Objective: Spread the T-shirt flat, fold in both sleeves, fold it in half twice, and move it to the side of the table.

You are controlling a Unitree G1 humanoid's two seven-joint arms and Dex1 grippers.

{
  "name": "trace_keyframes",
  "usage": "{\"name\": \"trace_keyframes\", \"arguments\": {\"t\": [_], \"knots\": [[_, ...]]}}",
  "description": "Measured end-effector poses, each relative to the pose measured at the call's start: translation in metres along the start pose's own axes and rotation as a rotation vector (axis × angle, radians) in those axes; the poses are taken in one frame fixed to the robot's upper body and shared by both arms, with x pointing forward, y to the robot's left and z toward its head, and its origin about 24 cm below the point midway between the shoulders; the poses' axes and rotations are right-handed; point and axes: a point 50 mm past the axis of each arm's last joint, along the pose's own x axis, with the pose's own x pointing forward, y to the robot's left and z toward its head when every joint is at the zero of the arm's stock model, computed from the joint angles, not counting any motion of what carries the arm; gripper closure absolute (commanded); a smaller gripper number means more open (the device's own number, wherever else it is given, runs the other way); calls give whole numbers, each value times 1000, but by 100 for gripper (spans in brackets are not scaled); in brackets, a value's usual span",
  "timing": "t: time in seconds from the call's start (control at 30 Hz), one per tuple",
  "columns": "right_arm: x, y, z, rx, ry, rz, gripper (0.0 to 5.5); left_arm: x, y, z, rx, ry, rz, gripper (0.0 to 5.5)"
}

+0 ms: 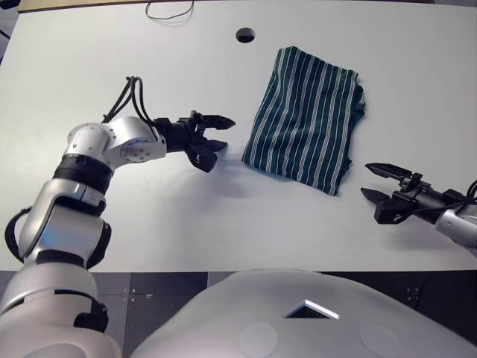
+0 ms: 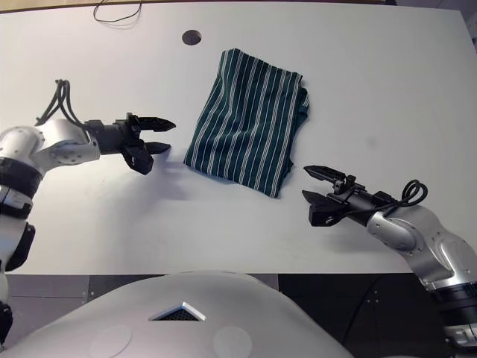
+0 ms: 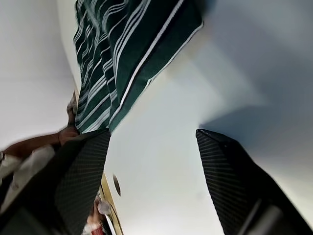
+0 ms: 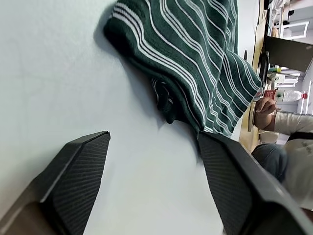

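T-shirt (image 1: 309, 119) folded | left gripper (image 1: 228, 134), right gripper (image 1: 365, 180) flank it, jaws apart | I fear one-sided drag unfolds it

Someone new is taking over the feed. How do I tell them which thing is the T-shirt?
On the white table, look between the left gripper and the right gripper, slightly farther from the robot. The T-shirt lies there, folded into a compact rectangle. It is the only cloth, dark green with thin white stripes, unlike the small round hole beyond it.
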Motion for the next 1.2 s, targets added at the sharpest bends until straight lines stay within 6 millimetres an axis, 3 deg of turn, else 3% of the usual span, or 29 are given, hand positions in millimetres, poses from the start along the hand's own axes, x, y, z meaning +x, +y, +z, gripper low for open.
{"name": "trace_keyframes", "arguments": {"t": [0.27,0.4,0.5,0.8,1.1,1.2], "knots": [[44,-18,27,-143,-147,-44,216,31,17,14,66,-185,-2,225],[56,-30,21,-189,-150,-59,216,42,20,17,74,-210,36,225],[61,-35,17,-195,-156,-62,216,45,18,18,70,-213,52,274],[54,-27,9,-127,-168,-40,389,45,5,18,36,-212,57,442],[53,-20,0,-87,-163,-27,539,43,3,20,-38,-224,115,532],[56,-21,-1,-74,-161,-42,540,42,2,23,-85,-233,162,538]]}}
